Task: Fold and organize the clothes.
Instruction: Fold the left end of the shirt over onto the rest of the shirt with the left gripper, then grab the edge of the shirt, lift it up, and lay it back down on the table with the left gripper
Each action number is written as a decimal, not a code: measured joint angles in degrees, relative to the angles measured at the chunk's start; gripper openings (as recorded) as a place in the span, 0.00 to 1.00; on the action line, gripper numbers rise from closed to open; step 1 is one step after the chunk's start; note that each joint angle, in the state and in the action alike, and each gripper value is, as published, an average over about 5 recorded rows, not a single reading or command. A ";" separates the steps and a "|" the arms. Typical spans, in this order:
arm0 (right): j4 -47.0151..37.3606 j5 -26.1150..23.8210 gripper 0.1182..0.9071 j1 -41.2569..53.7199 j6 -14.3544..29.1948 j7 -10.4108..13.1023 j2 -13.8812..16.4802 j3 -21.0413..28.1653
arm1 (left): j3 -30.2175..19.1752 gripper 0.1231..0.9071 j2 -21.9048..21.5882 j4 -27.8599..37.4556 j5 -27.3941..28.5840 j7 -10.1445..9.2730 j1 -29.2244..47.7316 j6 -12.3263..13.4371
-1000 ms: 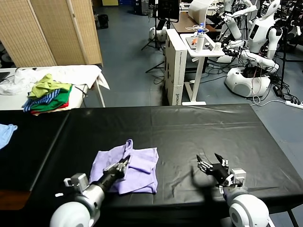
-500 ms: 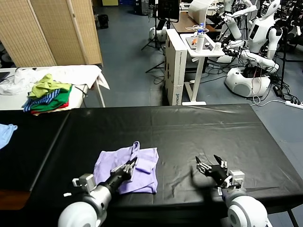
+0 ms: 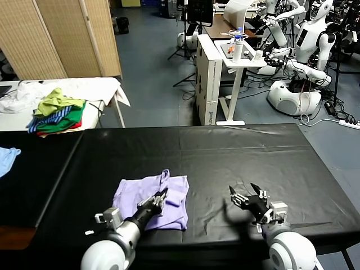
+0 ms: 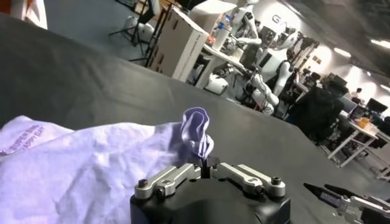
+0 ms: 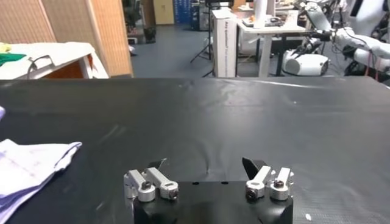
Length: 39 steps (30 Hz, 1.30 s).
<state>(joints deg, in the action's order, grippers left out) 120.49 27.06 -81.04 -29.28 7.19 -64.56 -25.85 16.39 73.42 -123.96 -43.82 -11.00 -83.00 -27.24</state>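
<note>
Since the T-shirt (image 3: 151, 194) lies bunched on the black bench (image 3: 236, 152) near my edge, I judge it light, limp and prone to slipping. My left end effector (image 3: 159, 197) hovers over it; it is nearly closed. I'd pinch a hem corner. My right end effector (image 3: 247, 197) waits spread wide, empty.

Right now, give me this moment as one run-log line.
left gripper: over T-shirt, by raised fold | right gripper: open, above bare table | fold: unfinished

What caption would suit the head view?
Left gripper over a crumpled lavender T-shirt on a black table; right gripper open, beside it.
</note>
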 joint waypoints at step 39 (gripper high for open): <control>-6.60 -4.10 1.00 13.73 -3.20 -0.30 -0.26 24.37 | 12.44 1.00 -0.54 -2.16 9.93 2.93 -5.13 4.73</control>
<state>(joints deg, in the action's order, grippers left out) 113.88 22.96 -67.31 -32.48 6.89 -64.82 -1.48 28.83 72.88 -126.12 -33.89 -8.07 -88.13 -22.51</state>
